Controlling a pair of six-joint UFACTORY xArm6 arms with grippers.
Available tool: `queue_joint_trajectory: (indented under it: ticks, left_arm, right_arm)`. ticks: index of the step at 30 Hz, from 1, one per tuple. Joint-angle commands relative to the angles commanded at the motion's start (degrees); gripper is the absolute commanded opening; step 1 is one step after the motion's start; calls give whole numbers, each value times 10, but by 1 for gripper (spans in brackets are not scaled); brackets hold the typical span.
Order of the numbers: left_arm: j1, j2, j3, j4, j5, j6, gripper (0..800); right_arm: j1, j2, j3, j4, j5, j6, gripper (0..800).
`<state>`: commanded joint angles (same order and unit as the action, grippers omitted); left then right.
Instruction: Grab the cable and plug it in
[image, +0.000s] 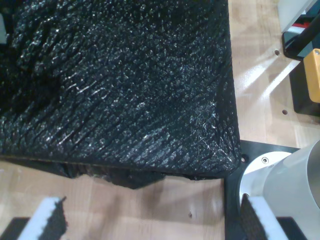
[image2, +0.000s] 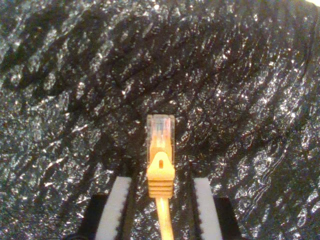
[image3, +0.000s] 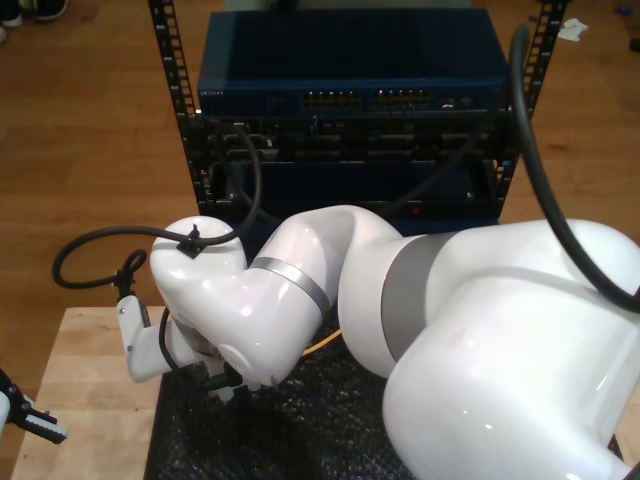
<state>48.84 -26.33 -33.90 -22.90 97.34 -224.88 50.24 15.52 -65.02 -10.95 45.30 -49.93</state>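
Black crinkled foam mat covers the wooden table, one of each; one yellow-orange cable with a clear plug lies on it, between the spread, released fingers of my second gripper, touching neither; my first gripper hangs open near the mat's edge.

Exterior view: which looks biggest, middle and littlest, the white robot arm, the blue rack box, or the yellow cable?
1. White arm, though it's nearest the camera.
2. Blue rack box.
3. Yellow cable, just a sliver showing.
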Motion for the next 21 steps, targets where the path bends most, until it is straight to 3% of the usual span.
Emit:
queue_joint_trajectory:
  ticks: [9,21]
  left_arm:
    - [0,0,-1,-1,0,0,799]
    - [-1,7,-2,-1,0,-1,799]
  right_arm:
    - [4,-1,0,-1,0,0,59]
    - [2,-19,0,2,2,-1,4]
